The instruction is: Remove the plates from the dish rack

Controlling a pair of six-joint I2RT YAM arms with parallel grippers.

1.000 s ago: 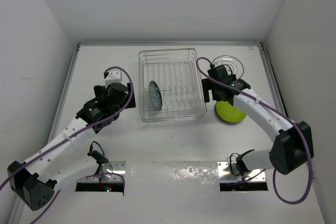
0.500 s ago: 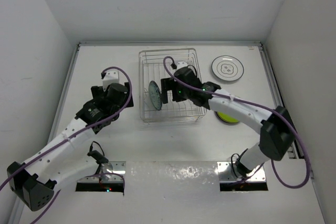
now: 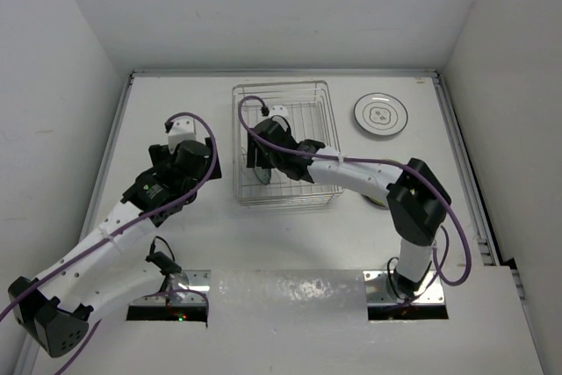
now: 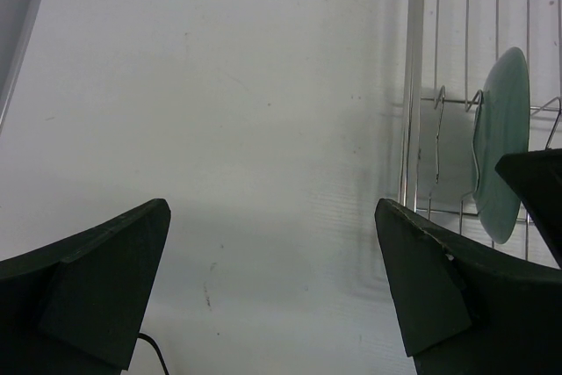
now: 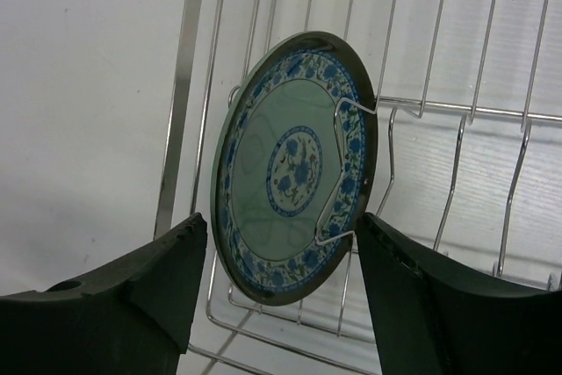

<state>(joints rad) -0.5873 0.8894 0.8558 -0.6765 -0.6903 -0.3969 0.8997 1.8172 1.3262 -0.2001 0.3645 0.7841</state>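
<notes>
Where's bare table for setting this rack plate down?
Bare: far-left corner of the table, beyond the left gripper; also the strip between the dish rack and the near edge. Crowded: right of the rack, with the ringed plate and right arm.

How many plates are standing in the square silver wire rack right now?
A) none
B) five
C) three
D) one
D: only one round pale-green plate with a blue floral border stands upright in the silver wire dish rack; the other slots in view are bare.
</notes>
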